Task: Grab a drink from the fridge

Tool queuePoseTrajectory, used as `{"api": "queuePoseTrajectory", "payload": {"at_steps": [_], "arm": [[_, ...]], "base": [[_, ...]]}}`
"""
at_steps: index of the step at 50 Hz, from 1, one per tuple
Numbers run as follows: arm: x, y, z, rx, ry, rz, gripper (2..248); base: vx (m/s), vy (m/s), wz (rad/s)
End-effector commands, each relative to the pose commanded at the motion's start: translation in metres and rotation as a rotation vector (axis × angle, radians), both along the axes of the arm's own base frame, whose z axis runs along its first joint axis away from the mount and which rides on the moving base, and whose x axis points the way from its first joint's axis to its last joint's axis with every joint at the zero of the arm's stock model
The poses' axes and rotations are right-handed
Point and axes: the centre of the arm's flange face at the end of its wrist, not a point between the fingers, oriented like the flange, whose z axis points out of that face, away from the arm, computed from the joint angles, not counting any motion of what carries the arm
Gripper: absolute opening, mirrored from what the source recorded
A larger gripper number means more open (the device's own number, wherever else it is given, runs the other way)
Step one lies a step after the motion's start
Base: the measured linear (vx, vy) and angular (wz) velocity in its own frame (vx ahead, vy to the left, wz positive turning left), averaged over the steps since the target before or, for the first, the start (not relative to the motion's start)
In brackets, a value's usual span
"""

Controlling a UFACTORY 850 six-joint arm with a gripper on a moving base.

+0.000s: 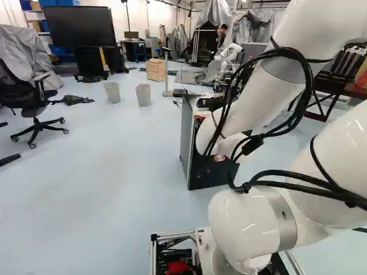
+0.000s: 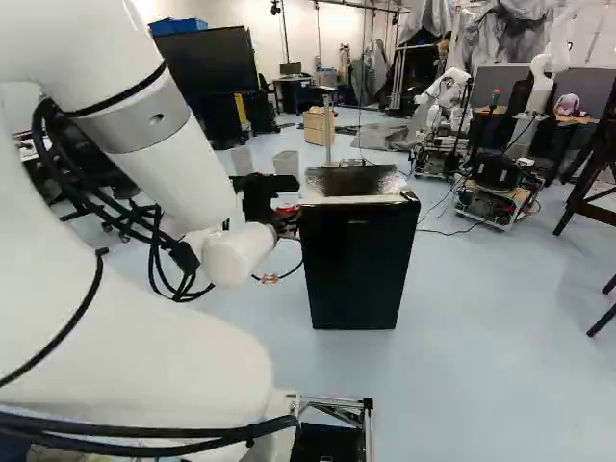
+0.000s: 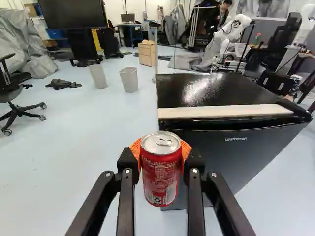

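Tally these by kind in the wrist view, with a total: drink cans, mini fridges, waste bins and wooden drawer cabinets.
Red drink can: 1, held in the gripper
Black mini fridge: 1
Waste bins: 2
Wooden drawer cabinet: 1
Total: 5

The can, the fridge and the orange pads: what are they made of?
The can looks like metal, probably aluminium: bare silvery lid with a pull tab, shiny red sides. The fridge may be painted metal or plastic: its black top is glossy and shows a bright glare. The orange pads could be rubber or soft plastic, judging by their dull finish.
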Motion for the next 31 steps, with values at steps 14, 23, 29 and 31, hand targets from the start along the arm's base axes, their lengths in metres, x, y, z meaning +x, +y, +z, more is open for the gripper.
{"api": "queuePoseTrajectory", "payload": {"at_steps": [14,23,29,31], "arm": [[-0.009,0.002,-0.004,0.003,0.011,0.003,98],[-0.011,0.003,-0.004,0.003,0.013,0.004,98],[-0.011,0.003,-0.004,0.003,0.013,0.004,98],[-0.011,0.003,-0.004,0.003,0.013,0.004,98]], "base": [[0.0,0.0,0.0],[0.0,0.0,0.0],[0.0,0.0,0.0],[0.0,0.0,0.0]]}}
